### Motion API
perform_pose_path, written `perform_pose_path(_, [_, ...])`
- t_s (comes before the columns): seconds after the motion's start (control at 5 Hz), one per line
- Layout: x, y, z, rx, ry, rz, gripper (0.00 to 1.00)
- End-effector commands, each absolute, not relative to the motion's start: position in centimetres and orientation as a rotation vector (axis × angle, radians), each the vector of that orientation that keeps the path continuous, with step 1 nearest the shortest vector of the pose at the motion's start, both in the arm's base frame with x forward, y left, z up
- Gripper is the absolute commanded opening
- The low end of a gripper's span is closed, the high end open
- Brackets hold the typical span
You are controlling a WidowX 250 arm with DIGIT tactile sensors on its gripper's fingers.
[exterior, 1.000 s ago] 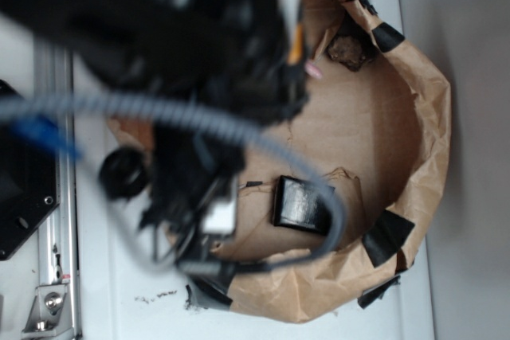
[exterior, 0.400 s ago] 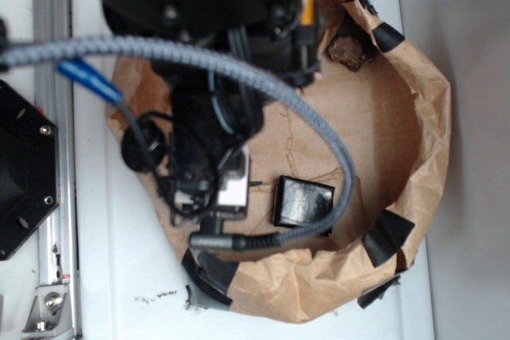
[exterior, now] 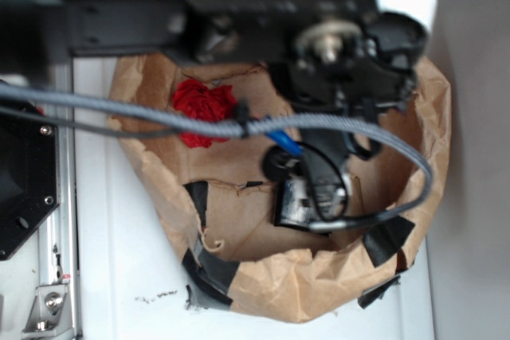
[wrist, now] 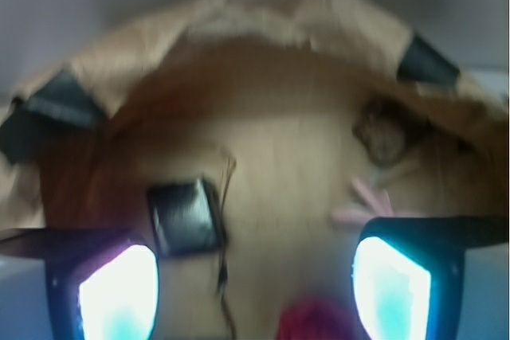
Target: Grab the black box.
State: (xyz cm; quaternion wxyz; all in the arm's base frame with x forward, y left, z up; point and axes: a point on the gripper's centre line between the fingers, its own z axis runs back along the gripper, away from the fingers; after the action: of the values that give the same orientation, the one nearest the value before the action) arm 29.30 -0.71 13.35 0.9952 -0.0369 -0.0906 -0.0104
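Note:
The black box (wrist: 185, 216), flat and glossy, lies on the brown paper floor just ahead of my left finger (wrist: 119, 292). It sits left of the gap, not between the fingers. My gripper (wrist: 255, 288) is open and holds nothing. In the exterior view the box (exterior: 291, 201) shows only in part. The blurred dark end of the arm (exterior: 319, 177) and a grey cable hang over its right side.
A crumpled brown paper wall (exterior: 430, 141) with black tape patches (exterior: 388, 236) rings the area. A brown lumpy rock (wrist: 386, 133) and a pink toy (wrist: 362, 201) lie ahead on the right. A red cloth-like lump (exterior: 203, 109) lies at the left. A metal rail (exterior: 56, 236) runs outside.
The arm shifted a little to the right and came down near the box. The red lump came into view; the rock and pink toy are now hidden in the exterior view.

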Motion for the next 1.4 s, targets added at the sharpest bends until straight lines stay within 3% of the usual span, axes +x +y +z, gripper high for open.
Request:
perform_pose_path(0.0, [30.3,-1.0,8.6,-0.003,-0.230,-0.070,1.00])
perform_pose_path(0.2, [30.3,-1.3,6.8,-0.008,-0.194,-0.089,1.00])
perform_pose_path(0.6, [29.3,-4.0,6.4,-0.053,-0.157,-0.158,1.00])
perform_pose_path(1.2, [27.7,-6.4,1.1,0.029,-0.137,-0.266,1.00])
